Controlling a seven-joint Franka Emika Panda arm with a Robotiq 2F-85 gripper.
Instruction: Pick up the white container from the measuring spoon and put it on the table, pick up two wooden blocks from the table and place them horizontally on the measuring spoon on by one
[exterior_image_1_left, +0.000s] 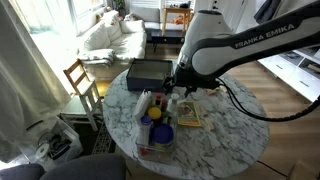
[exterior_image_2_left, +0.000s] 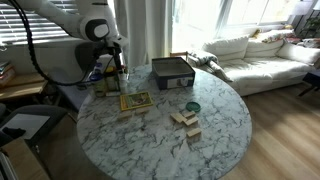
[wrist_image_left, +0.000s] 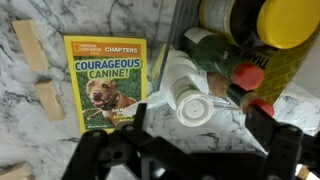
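Wrist view gives me two of the wooden blocks (wrist_image_left: 48, 100) lying flat on the marble just left of the yellow book (wrist_image_left: 103, 82), one above the other with a gap between them. In an exterior view I see more pale pieces in a loose cluster near the table's (exterior_image_2_left: 150, 150) near side, and just beside them, toward the black box (exterior_image_2_left: 172, 72), a small dark-green round thing that I take for the measuring spoon (exterior_image_2_left: 192, 106). Whether the white container sits on it I cannot tell at this size.

Around that cluster I have bare marble on every side. There is a wide open stretch toward the near rim, and a clear strip between the pieces and the book. The black box stands at the far edge, well apart from the blocks. The crowded part is on the other side of the book, where a white bottle (wrist_image_left: 180, 85) stands upright. Packed against it are a yellow-lidded jar (wrist_image_left: 285, 20) and red-capped items (wrist_image_left: 248, 75), close to the table's rim.

My claw (wrist_image_left: 198, 128) hangs over that clutter, above the white bottle and the book's right edge. Its fingers (wrist_image_left: 268, 140) are spread as wide as they go, with nothing pinched between them. I cannot see them touching anything. In both exterior views it hangs above the bottles, apart from the blocks.
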